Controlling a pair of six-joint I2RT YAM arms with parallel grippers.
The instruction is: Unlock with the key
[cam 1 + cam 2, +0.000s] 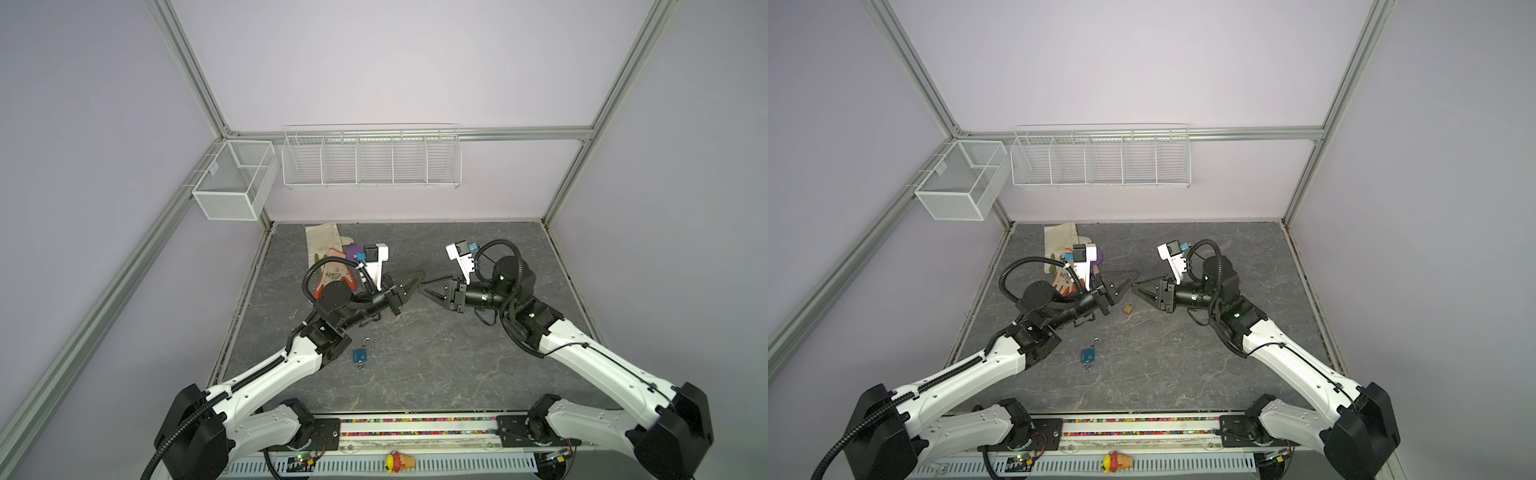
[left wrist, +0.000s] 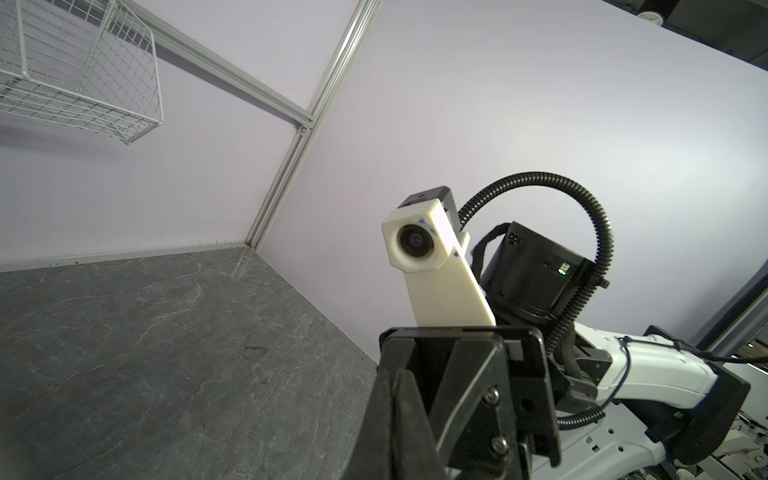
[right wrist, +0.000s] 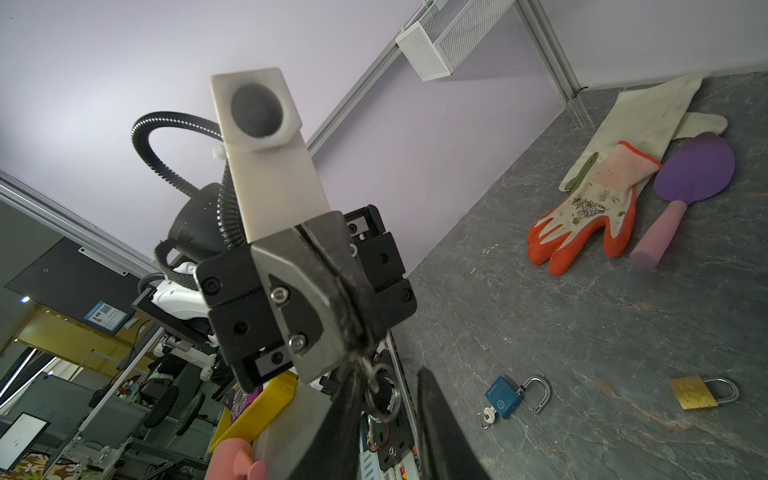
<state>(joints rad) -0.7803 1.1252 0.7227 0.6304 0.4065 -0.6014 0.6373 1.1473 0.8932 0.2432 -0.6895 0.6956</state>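
The left gripper (image 3: 355,353) has its fingers (image 3: 316,291) clenched tight on a small ringed key (image 3: 369,370), which hangs from their tips. The right gripper (image 1: 424,288) meets it tip to tip above the middle of the tabletop (image 1: 1183,353). Its fingers (image 3: 440,428) stand apart on either side of the key and grip nothing yet. This looks like a mid-air handover or regrasp of the key.

Farther out, a brass padlock (image 1: 1128,308) lies on the tabletop close under the two grippers. Its shackle appears seated in the body, so it is probably locked. Nearer the robot's base lies a blue padlock (image 1: 1088,354) with its shackle swung open and a second key (image 3: 486,417) in its keyhole, so that lock looks finished.

The task seems about half done, with the brass padlock left. The held key has yet to be brought down to it, inserted and turned. A garden glove (image 3: 590,208) and a purple scoop (image 3: 694,170) lie toward the far corner, well apart from both locks.
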